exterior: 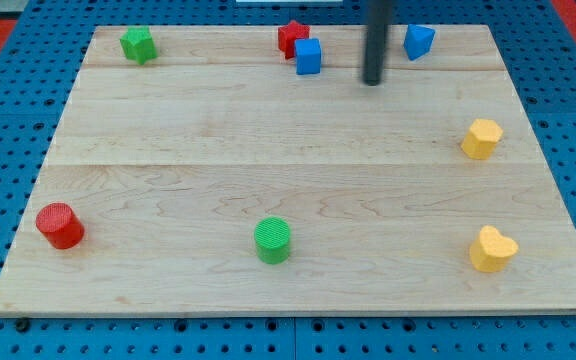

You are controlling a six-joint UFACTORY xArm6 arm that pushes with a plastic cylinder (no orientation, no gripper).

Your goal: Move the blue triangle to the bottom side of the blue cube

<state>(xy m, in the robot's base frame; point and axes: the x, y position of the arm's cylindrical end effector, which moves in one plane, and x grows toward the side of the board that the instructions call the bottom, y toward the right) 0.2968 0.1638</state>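
Blocks sit all around the wooden board (pixel 168 140). Going from the view's left: a red cylinder (pixel 60 225) is near the bottom corner, and a green star-like block (pixel 138 44) is near the top corner. A green cylinder (pixel 273 240) sits low in the middle. Up top, a red star block (pixel 291 37) touches the blue cube (pixel 309 56). Then comes my tip (pixel 372 81), just a bare rod that holds nothing and touches no block. It is moving between the blue cube and the blue triangle (pixel 418 41). The triangle lies to the tip's right and a bit higher up, near the top edge. I think the tip must get around to the triangle's far right side, then push it left and down, under the cube. Two yellow blocks, the upper yellow block (pixel 482 138) and the lower yellow block (pixel 492 249), sit far right.
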